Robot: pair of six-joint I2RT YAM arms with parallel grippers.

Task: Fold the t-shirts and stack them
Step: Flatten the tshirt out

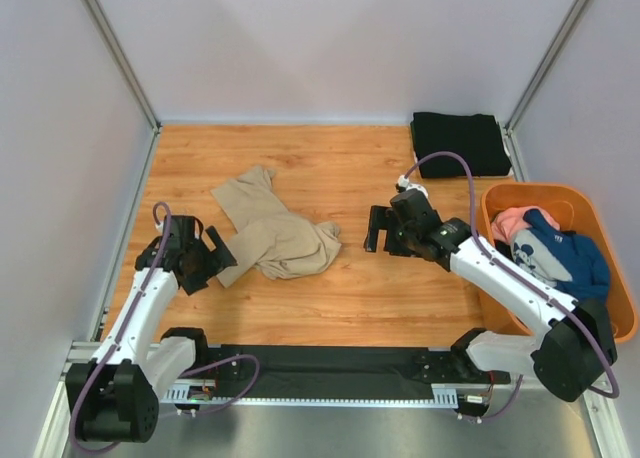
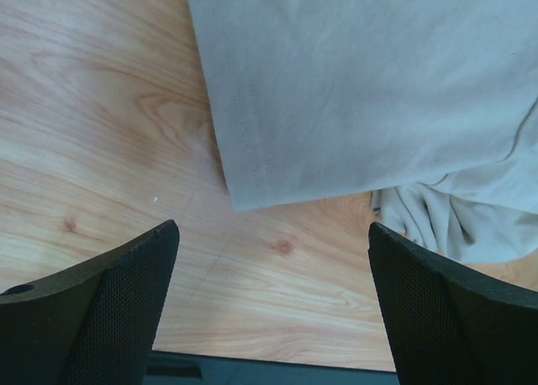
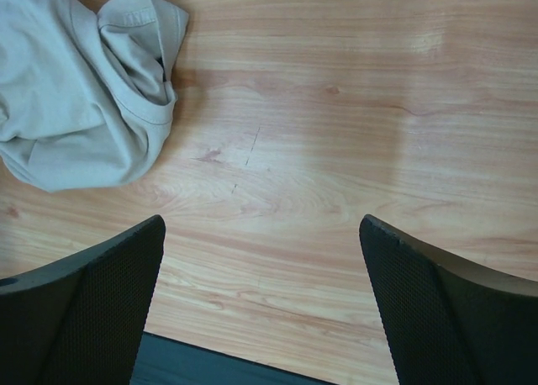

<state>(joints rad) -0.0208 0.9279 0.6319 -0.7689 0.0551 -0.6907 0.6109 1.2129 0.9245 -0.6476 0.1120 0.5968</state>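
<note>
A tan t-shirt (image 1: 272, 231) lies crumpled on the wooden table, left of centre. It also shows in the left wrist view (image 2: 370, 99) and in the right wrist view (image 3: 76, 91). My left gripper (image 1: 218, 256) is open and empty beside the shirt's lower left sleeve. My right gripper (image 1: 378, 229) is open and empty, just right of the shirt. A folded black t-shirt (image 1: 460, 143) lies at the far right corner. A pink t-shirt (image 1: 512, 221) and a blue cartoon-print t-shirt (image 1: 560, 256) lie in the orange tub (image 1: 605, 233).
The orange tub stands at the right edge of the table. Grey walls with metal posts enclose the table on three sides. A black strip (image 1: 330, 370) runs along the near edge between the arm bases.
</note>
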